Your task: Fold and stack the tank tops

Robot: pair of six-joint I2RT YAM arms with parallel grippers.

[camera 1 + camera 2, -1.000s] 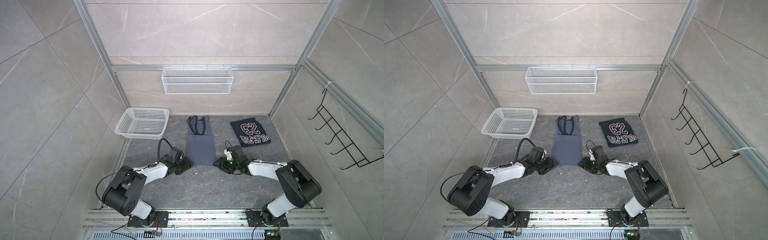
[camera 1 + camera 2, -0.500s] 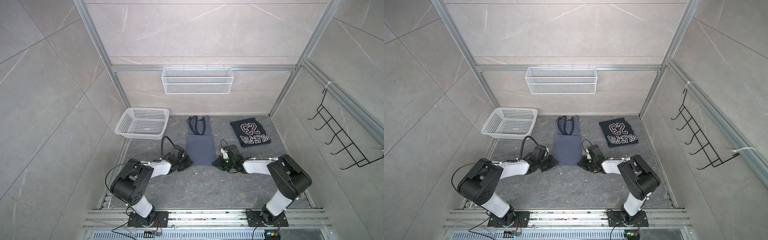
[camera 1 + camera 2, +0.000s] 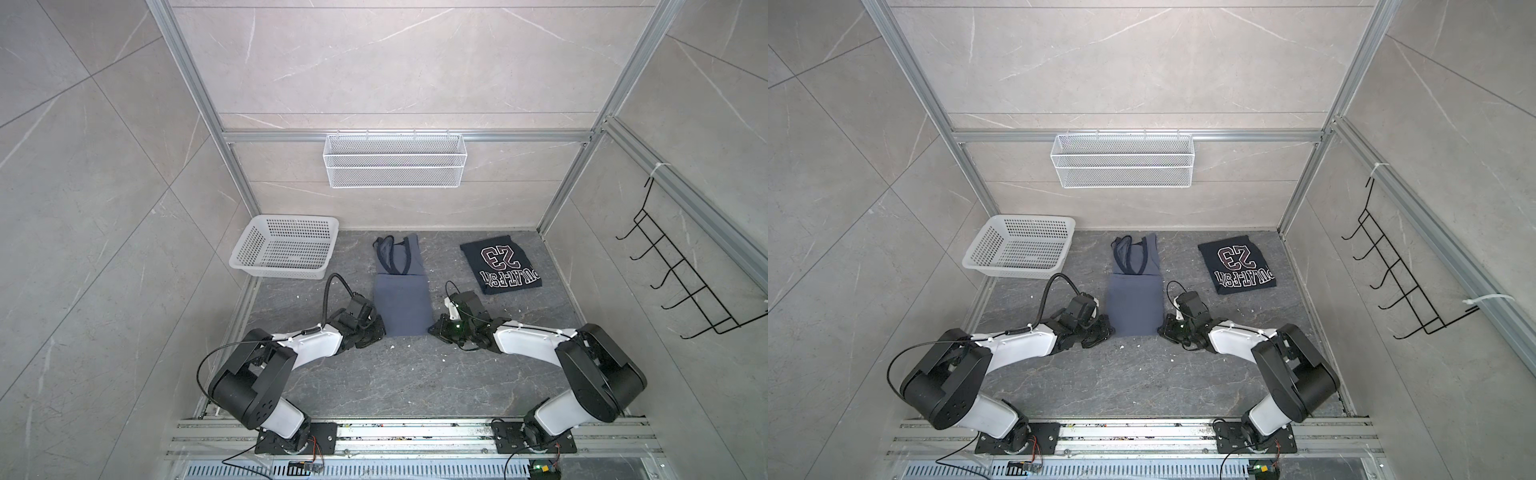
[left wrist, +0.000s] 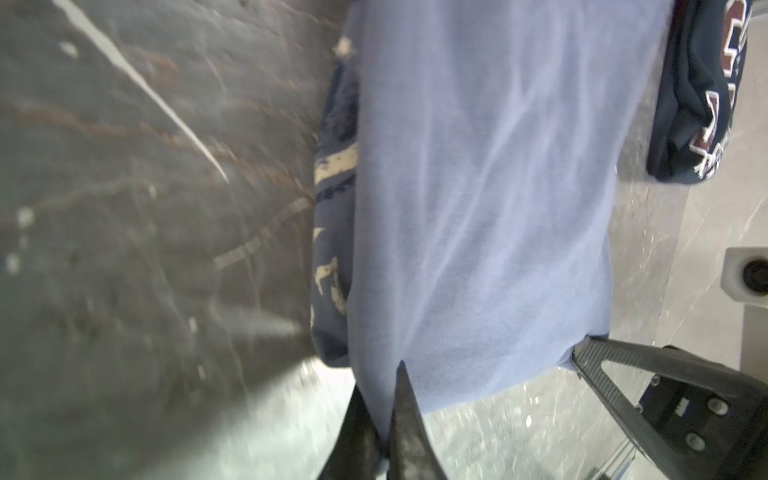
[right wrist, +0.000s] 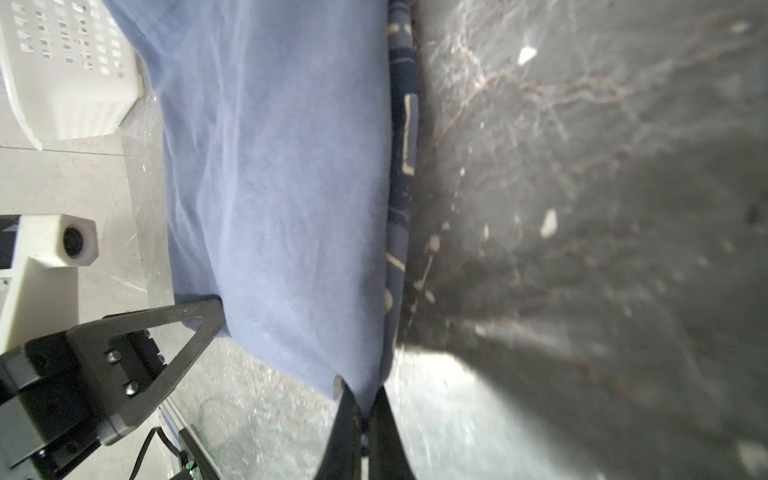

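Your left fingers (image 4: 409,428) and right fingers (image 5: 384,432) are each clenched on a near hem corner of the blue-grey tank top (image 3: 402,307), at its 7 and 5 o'clock. It lies folded narrow mid-tabletop (image 3: 374,382), straps toward 12. The navy tank top (image 3: 500,264), with its "23" upside down, sits at 2 o'clock and the basket (image 3: 286,253) at 10. Open tabletop lies at 6.

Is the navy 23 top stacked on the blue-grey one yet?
No, in a top view the navy 23 top lies apart, to the right of the blue-grey top.
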